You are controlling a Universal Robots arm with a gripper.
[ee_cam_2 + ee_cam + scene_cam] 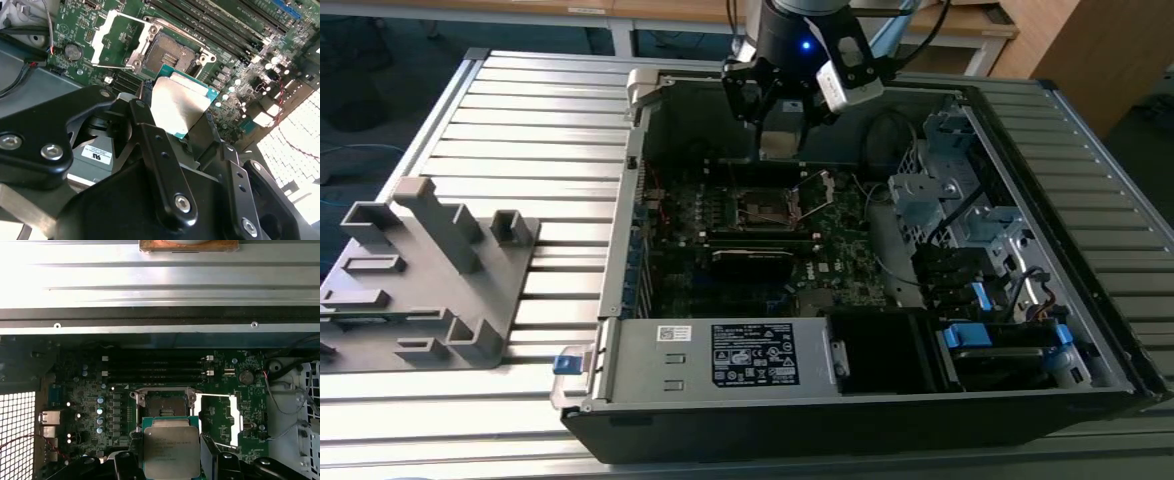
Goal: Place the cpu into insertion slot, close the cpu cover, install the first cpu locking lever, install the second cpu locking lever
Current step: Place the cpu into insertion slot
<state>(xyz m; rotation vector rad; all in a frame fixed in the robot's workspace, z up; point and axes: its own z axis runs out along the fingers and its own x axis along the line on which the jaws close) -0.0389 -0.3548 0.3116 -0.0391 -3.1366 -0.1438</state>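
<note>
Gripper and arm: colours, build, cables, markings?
The gripper is matte black: angular linkage bars with silver bolt heads, plus a white label on a grey body. In the exterior view the arm is dark with a blue light, a white block at its side and black cables.

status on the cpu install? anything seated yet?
Done: nothing seated; the insertion slot is empty. In hand: the gripper is shut on the cpu, held above the board close to the slot. Left: seating the cpu and closing the cpu cover, which stands flipped open beside the slot. Both lever steps also remain.
</note>
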